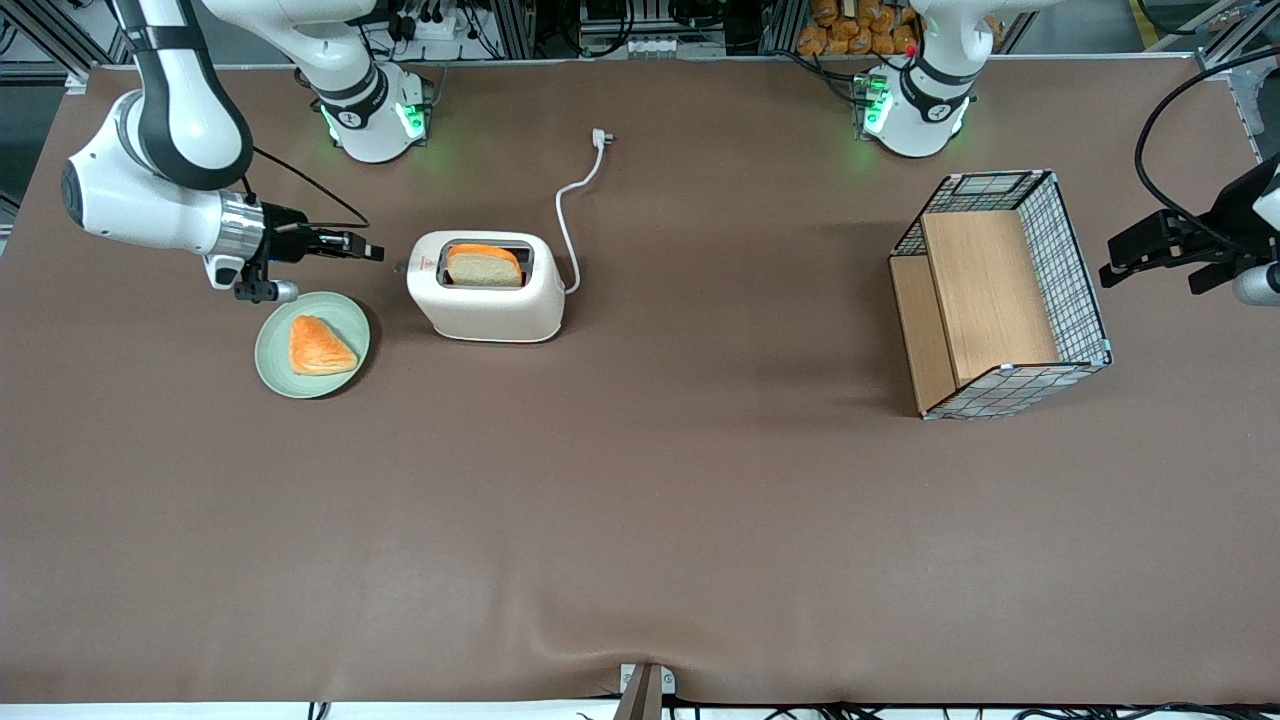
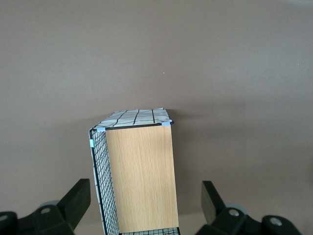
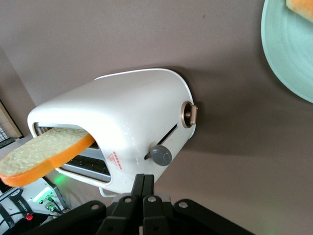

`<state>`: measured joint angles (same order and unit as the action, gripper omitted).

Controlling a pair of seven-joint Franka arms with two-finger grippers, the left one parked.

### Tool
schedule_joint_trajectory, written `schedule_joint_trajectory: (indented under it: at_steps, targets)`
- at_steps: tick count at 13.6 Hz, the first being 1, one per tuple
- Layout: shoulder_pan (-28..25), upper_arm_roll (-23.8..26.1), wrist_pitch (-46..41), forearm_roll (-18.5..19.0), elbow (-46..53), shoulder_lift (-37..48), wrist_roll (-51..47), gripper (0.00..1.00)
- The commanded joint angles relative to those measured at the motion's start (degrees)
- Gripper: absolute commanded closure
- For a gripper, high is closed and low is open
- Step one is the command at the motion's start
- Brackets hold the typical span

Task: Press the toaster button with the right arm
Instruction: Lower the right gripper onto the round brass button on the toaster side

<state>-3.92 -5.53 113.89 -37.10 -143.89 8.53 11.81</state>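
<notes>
The right arm's gripper, fingers pressed together and empty, hovers level with the toaster's narrow end, its grey toaster button directly ahead.

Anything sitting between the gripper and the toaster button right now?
Nothing. In the front view only bare table separates the shut gripper from the toaster button on the toaster. The right wrist view shows the fingertips just short of the button.
</notes>
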Motion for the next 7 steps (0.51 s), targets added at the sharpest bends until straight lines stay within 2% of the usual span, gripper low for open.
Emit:
schedule_joint_trajectory:
  at_steps: [1, 7]
  targets:
    - [-1.2, -0.2, 2.1, -2.0, -1.2, -0.2, 1.6, 1.0]
    - [-1.9, -0.1, 4.0, -2.2, -1.2, -3.1, 1.9, 1.0]
